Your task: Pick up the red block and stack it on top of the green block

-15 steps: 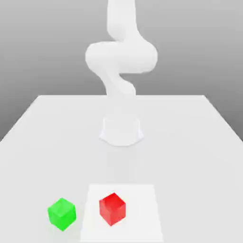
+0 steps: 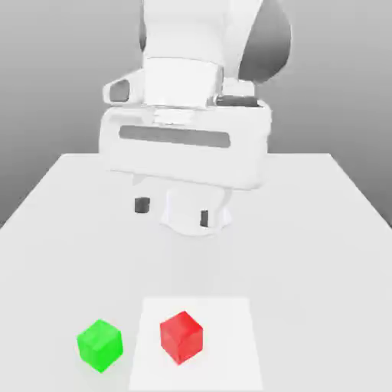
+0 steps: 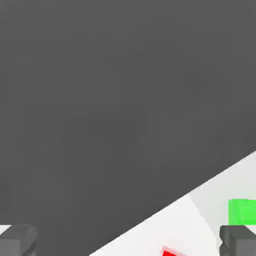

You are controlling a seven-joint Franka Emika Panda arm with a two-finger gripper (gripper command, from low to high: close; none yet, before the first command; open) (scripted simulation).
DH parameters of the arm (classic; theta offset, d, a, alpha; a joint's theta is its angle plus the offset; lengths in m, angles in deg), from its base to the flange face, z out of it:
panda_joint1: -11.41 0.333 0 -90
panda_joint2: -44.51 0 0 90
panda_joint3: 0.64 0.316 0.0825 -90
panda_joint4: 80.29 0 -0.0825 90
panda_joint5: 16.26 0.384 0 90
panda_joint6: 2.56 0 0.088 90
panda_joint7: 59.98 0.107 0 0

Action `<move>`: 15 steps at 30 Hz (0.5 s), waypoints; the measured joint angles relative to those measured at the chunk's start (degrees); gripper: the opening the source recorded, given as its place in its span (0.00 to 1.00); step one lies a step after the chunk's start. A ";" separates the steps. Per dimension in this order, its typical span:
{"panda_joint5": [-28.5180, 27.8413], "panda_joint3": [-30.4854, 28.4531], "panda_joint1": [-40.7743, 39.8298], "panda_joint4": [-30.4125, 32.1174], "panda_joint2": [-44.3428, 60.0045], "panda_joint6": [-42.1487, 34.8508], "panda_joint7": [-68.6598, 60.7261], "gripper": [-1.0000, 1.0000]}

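Observation:
The red block (image 2: 181,336) sits near the table's front on a lighter square patch (image 2: 226,356). To its left in the exterior view, about one cube-width away, sits the green block (image 2: 99,345). My gripper (image 2: 172,211) hangs high above the middle of the table, well behind both blocks, open and holding nothing. Its two dark fingertips (image 2: 141,204) are spread wide. In the hand view the gripper (image 3: 128,242) frames a corner of the red block (image 3: 170,252) and part of the green block (image 3: 242,211) near one finger.
The white table (image 2: 321,230) stretches from the robot's base at the back to the front edge near the blocks. My large white hand and arm (image 2: 187,145) loom over the table's centre. Dark floor (image 3: 100,100) lies beyond the table edge.
The arm has swung forward, and the hand now hangs large over the table's middle with its fingers showing. Both blocks stay where they were.

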 joint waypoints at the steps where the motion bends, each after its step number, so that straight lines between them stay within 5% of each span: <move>1: -0.14 0.07 -0.23 0.82 2.07 1.04 2.03 0.50; 12: -2.31 -3.26 1.71 4.21 24.68 16.01 15.34 0.50; 13: -2.78 -3.80 2.16 4.01 26.07 17.18 15.70 0.00; 15: -2.79 -3.80 2.16 4.01 26.07 17.19 15.71 0.00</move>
